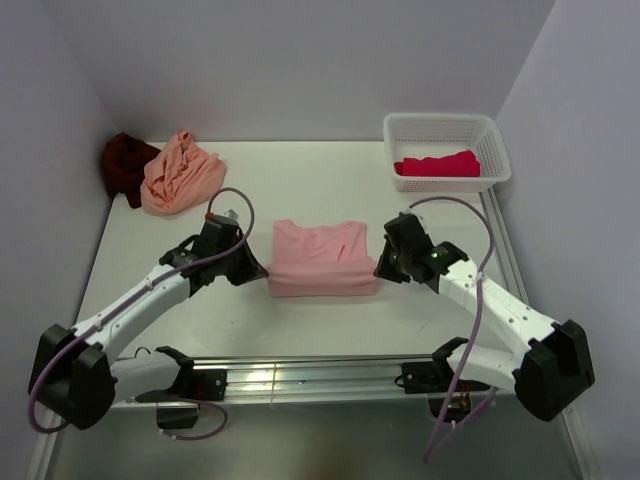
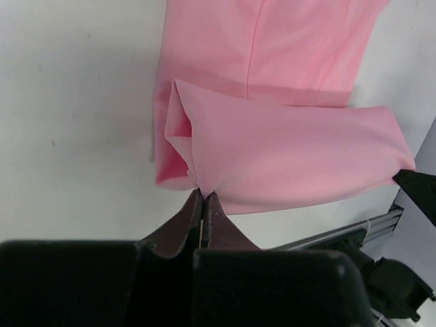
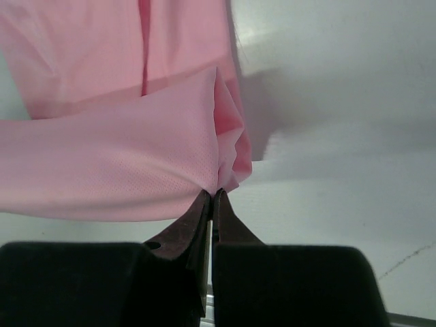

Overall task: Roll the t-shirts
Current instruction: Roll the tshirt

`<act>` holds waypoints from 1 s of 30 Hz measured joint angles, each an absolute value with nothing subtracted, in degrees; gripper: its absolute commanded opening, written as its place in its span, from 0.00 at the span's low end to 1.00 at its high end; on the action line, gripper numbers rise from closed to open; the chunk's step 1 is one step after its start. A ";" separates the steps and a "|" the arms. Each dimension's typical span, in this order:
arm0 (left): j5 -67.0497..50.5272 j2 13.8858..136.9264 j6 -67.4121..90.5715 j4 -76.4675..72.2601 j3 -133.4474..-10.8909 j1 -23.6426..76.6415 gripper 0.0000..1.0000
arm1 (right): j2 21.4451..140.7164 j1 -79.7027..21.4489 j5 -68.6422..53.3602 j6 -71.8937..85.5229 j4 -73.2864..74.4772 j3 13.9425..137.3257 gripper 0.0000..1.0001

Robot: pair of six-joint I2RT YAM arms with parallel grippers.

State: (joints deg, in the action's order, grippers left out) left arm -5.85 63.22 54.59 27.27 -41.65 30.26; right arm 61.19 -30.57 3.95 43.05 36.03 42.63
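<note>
We have the light pink soft cotton t-shirt [image 1: 320,258] lying mid-counter, closer to the near edge than the far one. Its near hem is turned over into a loose first fold. The left gripper [image 2: 203,197] is clenched on the left end of that fold, and the right gripper [image 3: 212,197] is clenched on the right end. Each holds only a sliver of cloth at the very fingertips.

That thin bite is our main worry: a tug toward the far edge could pull the fabric free on 1 side. If the 2 arms travel unevenly, we judge the roll would come out skewed or cone-shaped. The fold is also puffy and open at both ends, so it may slacken rather than tighten.

We cannot tell how many layers each pinch has caught. Both wrist views cut off the shirt's far part, and the sleeves are hard to make out from above.

At the far left corner, the peach-orange crumpled tee [image 1: 180,172] partly covers the dark maroon bunched tee [image 1: 125,165]. At the far right corner, the white plastic lattice basket [image 1: 440,120] hides part of the bright red tee [image 1: 437,164].
</note>
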 measured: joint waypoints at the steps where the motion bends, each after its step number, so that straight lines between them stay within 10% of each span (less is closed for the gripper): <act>1: -6.50 65.65 53.49 27.29 -43.33 29.12 0.00 | 63.20 -29.63 3.55 42.15 35.81 44.45 0.01; 12: -10.90 86.59 47.27 24.18 -54.57 20.80 0.00 | 83.26 -23.81 -1.08 37.12 31.51 55.48 0.00; 30: -10.98 58.43 53.28 21.87 -28.75 28.86 0.00 | 60.10 -32.97 -5.63 43.18 28.53 35.03 0.00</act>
State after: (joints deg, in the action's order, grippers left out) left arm -10.98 58.43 53.28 21.87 -28.75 28.86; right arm 60.10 -32.97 -5.63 43.18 28.53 35.03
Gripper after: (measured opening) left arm 0.014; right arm 0.021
